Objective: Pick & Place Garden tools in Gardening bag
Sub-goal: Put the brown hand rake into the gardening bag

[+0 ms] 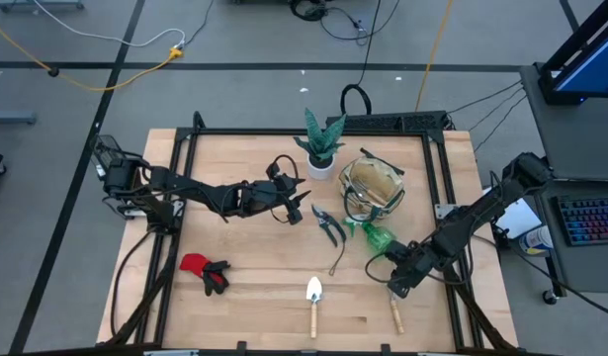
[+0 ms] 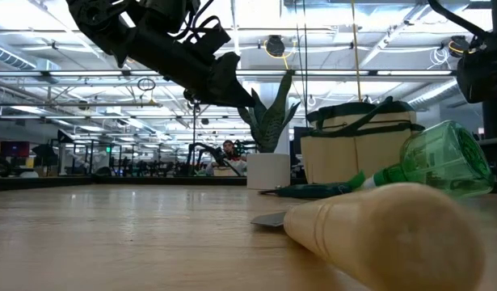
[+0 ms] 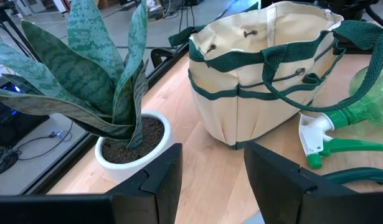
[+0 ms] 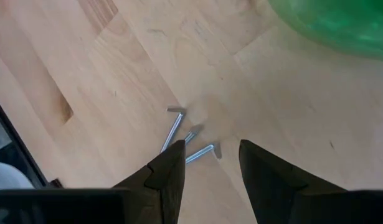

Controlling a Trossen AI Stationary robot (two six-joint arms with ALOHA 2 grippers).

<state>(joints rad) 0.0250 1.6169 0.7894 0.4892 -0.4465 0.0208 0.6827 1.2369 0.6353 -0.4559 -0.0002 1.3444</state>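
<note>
The beige gardening bag (image 1: 371,186) with green trim stands upright near the back edge of the table, its mouth open. My left gripper (image 3: 213,168) hovers open above the table's middle, pointing toward the bag (image 3: 266,68) and the potted plant. My right gripper (image 4: 210,155) hangs open just above the bent metal tines (image 4: 188,134) of a wooden-handled rake (image 1: 395,314) lying near the front right; it touches nothing. A green spray bottle (image 1: 378,237) lies on its side beside the bag. Pruning shears (image 1: 328,225), a trowel (image 1: 313,300) and red-and-black gloves (image 1: 205,272) lie flat on the table.
A green plant in a white pot (image 1: 321,153) stands left of the bag. A thin cord lies between the shears and the trowel. A black frame (image 1: 185,188) borders the wooden table. The low view's foreground is filled by a wooden handle (image 2: 385,234).
</note>
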